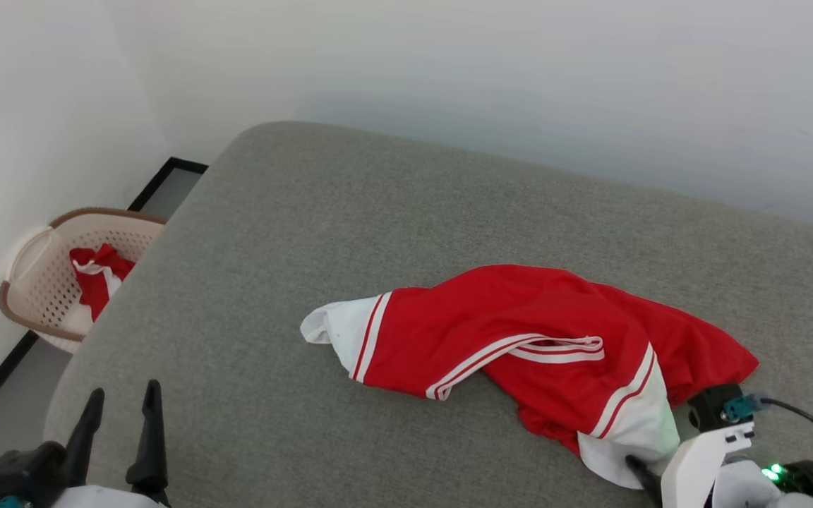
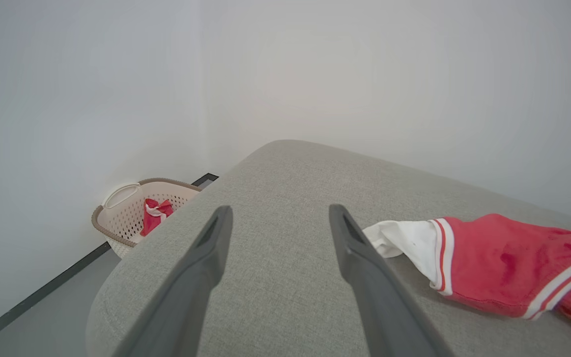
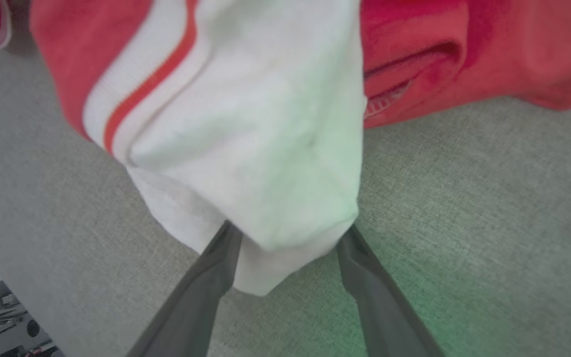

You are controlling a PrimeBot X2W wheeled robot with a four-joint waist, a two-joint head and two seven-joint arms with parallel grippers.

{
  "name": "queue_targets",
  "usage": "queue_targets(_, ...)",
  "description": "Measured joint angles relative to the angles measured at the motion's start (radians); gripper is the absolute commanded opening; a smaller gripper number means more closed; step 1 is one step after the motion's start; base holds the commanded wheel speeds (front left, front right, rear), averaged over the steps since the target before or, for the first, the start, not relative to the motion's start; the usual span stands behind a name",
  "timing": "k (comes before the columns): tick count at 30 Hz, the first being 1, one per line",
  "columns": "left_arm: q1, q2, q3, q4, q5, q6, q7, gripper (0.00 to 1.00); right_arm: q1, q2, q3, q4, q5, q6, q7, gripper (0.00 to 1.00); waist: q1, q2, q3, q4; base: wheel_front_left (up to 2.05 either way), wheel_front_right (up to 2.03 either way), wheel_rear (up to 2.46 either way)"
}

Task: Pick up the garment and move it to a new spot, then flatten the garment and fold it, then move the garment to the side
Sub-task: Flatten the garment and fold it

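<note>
Grey woven cushion (image 1: 293, 233) runs back to a plain pale wall (image 1: 491, 77); at the bottom middle of the right wrist view the right gripper (image 3: 288, 230) stands with its two dark fingers spread wide, one on either side of the near white hem panel of the garment (image 3: 246, 124), with nothing clamped; the hem lies close by the fingertips, so contact cannot be told; the garment lies crumpled across the cushion, from the centre to the lower right of the head view; a good grasp would probably mean easing in until every layer of the hem sits deep between the pads, closing there rather than on the thin stitched edge, then lifting straight up so that the red body trails free; the left gripper (image 1: 125, 389), at the lower left of the head view, is equally wide open and empty, over bare cushion and well apart from the garment; the right wrist view shows the hem stitching and folds that the pale forearm hides in the head view; the left wrist view shows the far hem side-on, and at its left a beige basket (image 2: 117, 218) holding a red-and-white cloth (image 2: 154, 213)
</note>
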Motion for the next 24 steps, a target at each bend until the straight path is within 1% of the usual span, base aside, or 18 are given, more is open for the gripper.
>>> queue_targets(1, 0.000, -0.009, 0.007, 0.001, 0.004, -0.006, 0.000, 1.00, -0.007, -0.002, 0.005, 0.009, -0.002, 0.000, -0.002, 0.00, 0.0000, 0.0000, 0.003, 0.002, 0.00, 0.00, 0.00)
queue_targets(8, 0.008, -0.056, 0.058, 0.009, 0.037, -0.035, -0.001, 1.00, -0.051, -0.008, 0.033, 0.061, 0.007, 0.000, -0.038, 0.00, 0.0000, 0.0000, 0.010, 0.004, 0.00, 0.00, 0.00)
queue_targets(11, 0.017, -0.072, 0.080, 0.010, 0.052, -0.046, -0.001, 1.00, -0.073, -0.021, 0.050, 0.066, 0.014, 0.000, -0.040, 0.00, 0.0000, 0.0000, 0.009, 0.000, 0.00, 0.00, 0.00)
queue_targets(17, 0.035, -0.101, 0.117, 0.006, 0.077, -0.065, -0.001, 1.00, -0.106, -0.077, 0.087, 0.031, 0.026, 0.000, -0.022, 0.00, 0.0000, 0.0000, 0.004, -0.013, 0.00, 0.00, 0.00)
queue_targets(24, 0.058, -0.133, 0.148, -0.002, 0.103, -0.084, -0.001, 1.00, -0.144, -0.170, 0.068, -0.043, 0.033, 0.000, 0.020, 0.00, 0.0000, 0.0000, -0.010, -0.039, 0.00, 0.00, 0.00)
